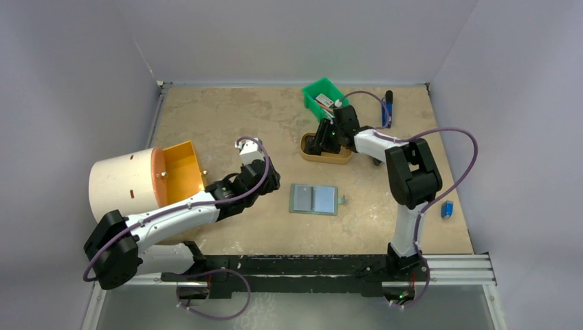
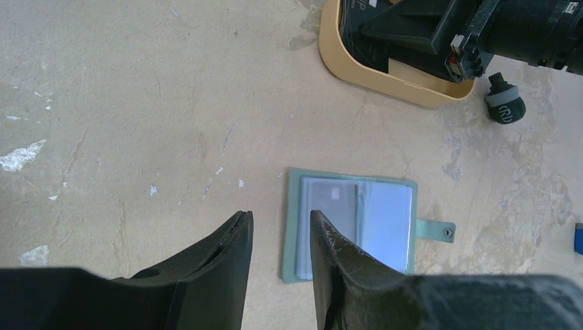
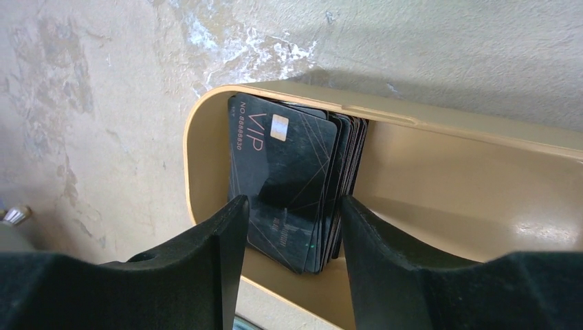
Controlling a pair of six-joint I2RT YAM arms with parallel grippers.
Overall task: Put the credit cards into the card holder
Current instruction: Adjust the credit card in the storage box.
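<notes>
The card holder (image 1: 314,199) lies open and flat on the table, pale blue-grey pockets up, snap tab to the right. In the left wrist view the card holder (image 2: 385,220) has a grey card shape showing through its left pocket. My left gripper (image 2: 280,216) is open and empty, just left of the holder's near left edge. A stack of black credit cards (image 3: 289,165) leans on edge in the tan oval tray (image 3: 440,172). My right gripper (image 3: 292,199) is open, one finger on each side of the stack, inside the tray (image 1: 337,158).
A green plastic bin (image 1: 323,96) stands behind the tray. A white and orange drum (image 1: 137,180) lies at the left. A black knob (image 2: 505,103) sits right of the tray. A blue pen (image 1: 387,106) and a small blue object (image 1: 447,210) lie at the right.
</notes>
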